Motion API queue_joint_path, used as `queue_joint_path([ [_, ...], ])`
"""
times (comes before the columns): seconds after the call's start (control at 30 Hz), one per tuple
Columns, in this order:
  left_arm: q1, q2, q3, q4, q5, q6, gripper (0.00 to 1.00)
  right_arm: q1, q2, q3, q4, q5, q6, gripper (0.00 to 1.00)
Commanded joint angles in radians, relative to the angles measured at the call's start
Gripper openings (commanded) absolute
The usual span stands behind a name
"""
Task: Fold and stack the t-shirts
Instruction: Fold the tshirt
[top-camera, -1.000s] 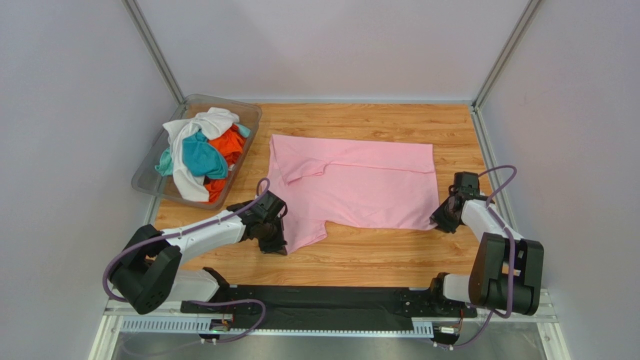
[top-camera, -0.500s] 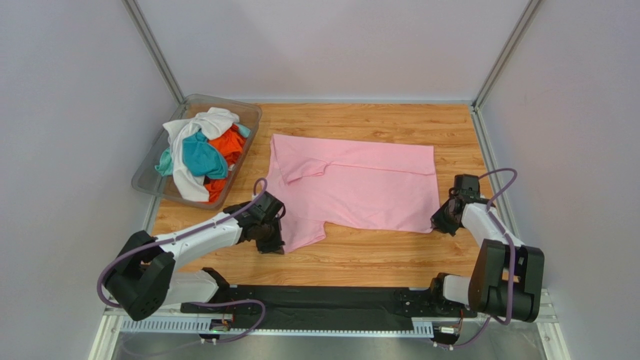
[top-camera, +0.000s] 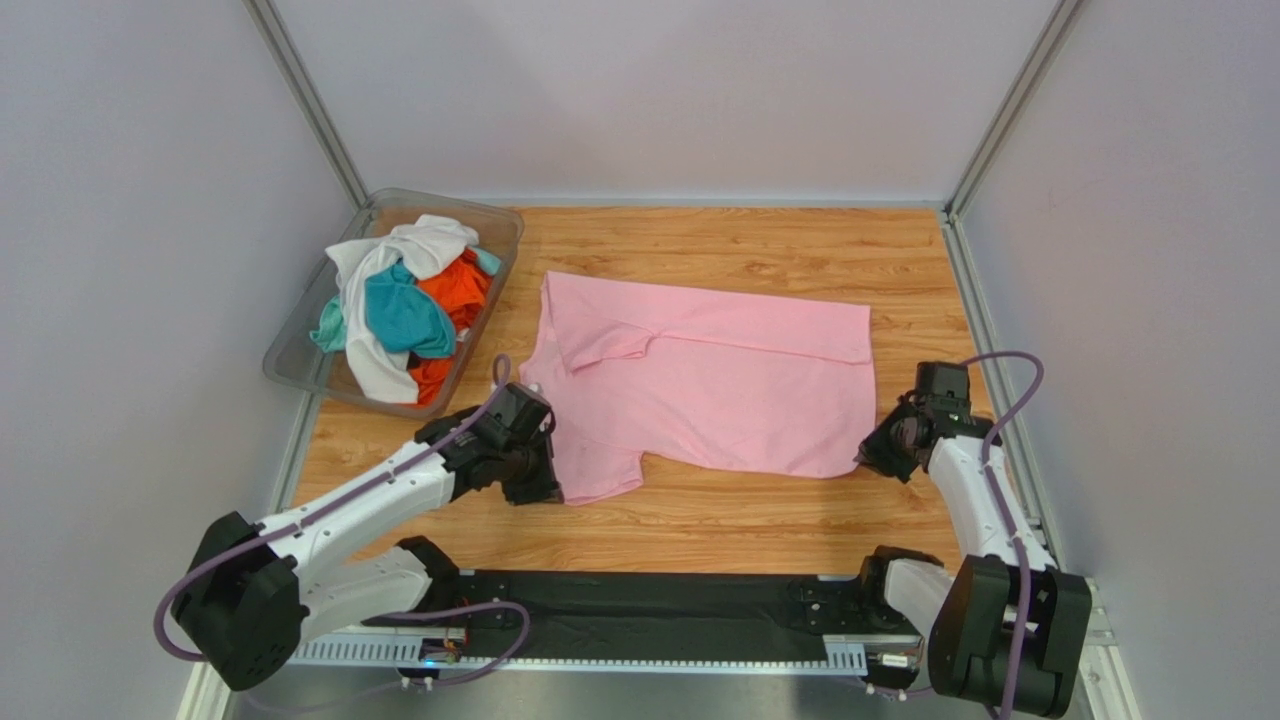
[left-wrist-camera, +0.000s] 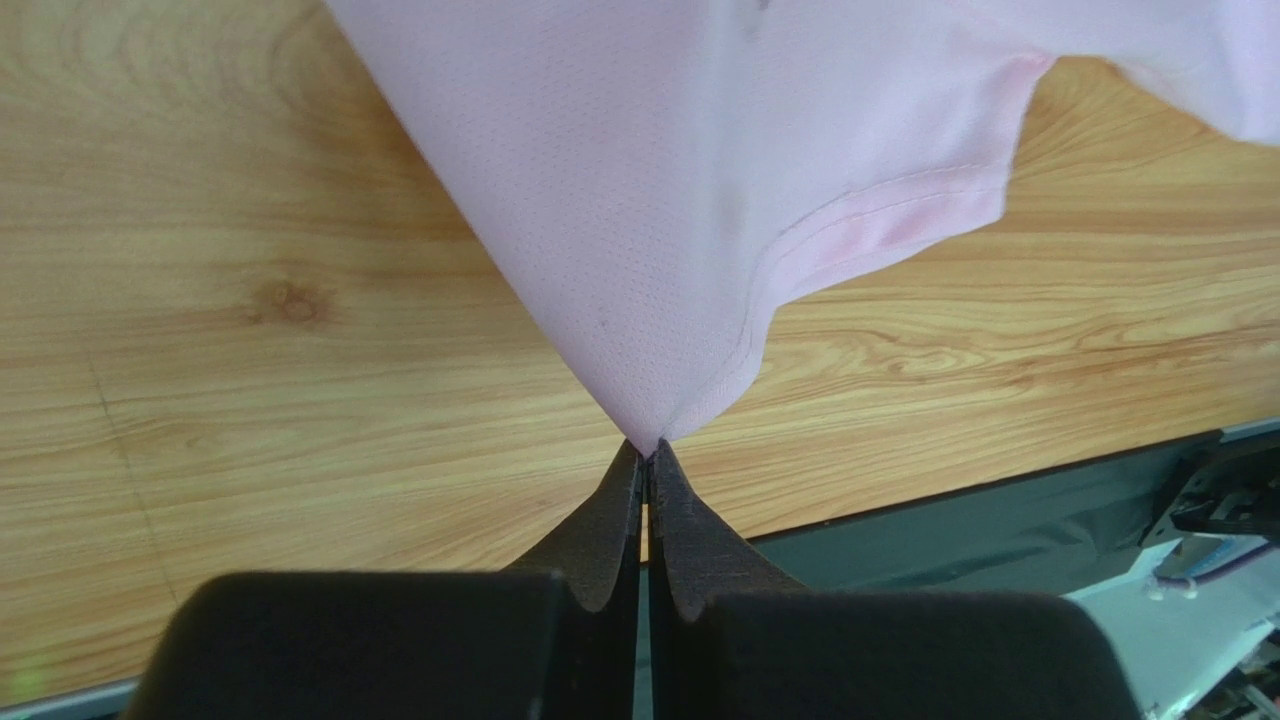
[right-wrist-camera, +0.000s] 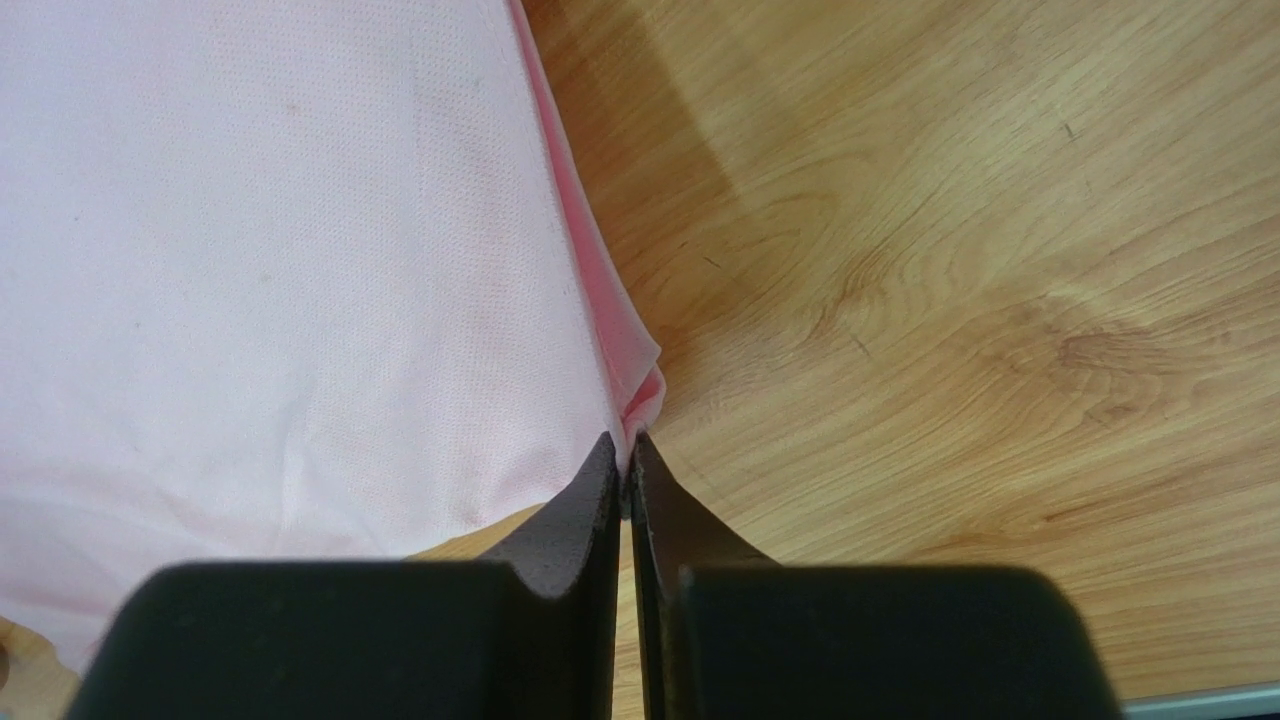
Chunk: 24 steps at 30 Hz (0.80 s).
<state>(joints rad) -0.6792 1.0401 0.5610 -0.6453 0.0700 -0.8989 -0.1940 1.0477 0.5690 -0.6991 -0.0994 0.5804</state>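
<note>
Pink short-sleeved cloth t-shirt is gripped at both near corners. The left pincer is clamped on its near-left tip and the right pincer on the near-right hem corner, each pressed tight together. From there the shirt spreads across the middle of the wood-grain tabletop. At the far left a clear plastic bin holds a heap of white, teal and orange shirts. Plain grey walls enclose three sides.

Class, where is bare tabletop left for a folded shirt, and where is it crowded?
Bare: the strip between the pink t-shirt and the far wall; the near strip between left gripper and right gripper. Crowded: the bin corner.
</note>
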Motion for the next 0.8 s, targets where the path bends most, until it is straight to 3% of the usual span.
queue_joint_path([
  [0.0, -0.002, 0.037, 0.089, 0.022, 0.004, 0.032, 0.0, -0.002, -0.009, 0.02, -0.031, -0.026, 0.003, 0.04],
  [0.4, 0.102, 0.25, 0.43, -0.004, 0.019, 0.199, 0.0, -0.002, 0.104, 0.169, -0.065, -0.06, -0.054, 0.05],
  [0.77, 0.225, 0.386, 0.634, 0.038, 0.04, 0.255, 0.0, -0.002, 0.297, 0.374, -0.085, -0.04, -0.093, 0.07],
])
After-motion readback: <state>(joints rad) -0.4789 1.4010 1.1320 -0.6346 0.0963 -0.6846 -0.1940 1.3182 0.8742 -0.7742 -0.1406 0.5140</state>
